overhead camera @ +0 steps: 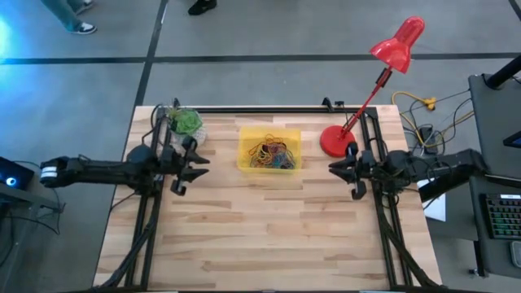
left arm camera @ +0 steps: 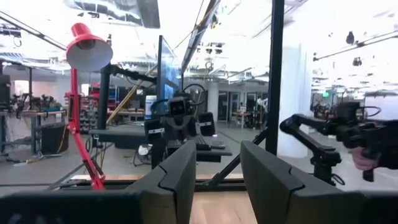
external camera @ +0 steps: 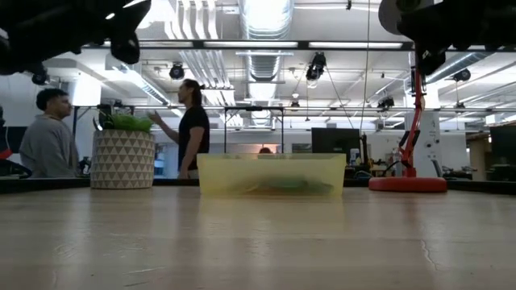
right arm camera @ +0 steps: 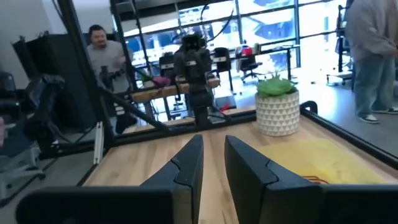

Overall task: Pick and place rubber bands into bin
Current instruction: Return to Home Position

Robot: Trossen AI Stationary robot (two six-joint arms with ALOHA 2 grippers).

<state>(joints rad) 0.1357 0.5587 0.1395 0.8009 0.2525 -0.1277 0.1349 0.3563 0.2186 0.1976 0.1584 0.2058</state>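
The fingers of the left gripper stand apart with nothing between them, and the fingers of the right gripper are parted by a narrower gap, also empty. The rubber bands lie in a tangled heap of red, yellow, blue and green loops inside the bin. The bin sits on the table toward 12 o'clock from the table's middle in the high view. No loose band shows on the wood around it. From the bin, the left gripper hangs at 9 o'clock and the right gripper at 3 o'clock, both well apart from it and raised off the table, pointing at each other across it. The white plant pot stands at about 10 o'clock from the bin, near the left gripper. The red lamp has its base at 3 o'clock, just beside the right gripper. In the low view two people stand in the room beyond the table.
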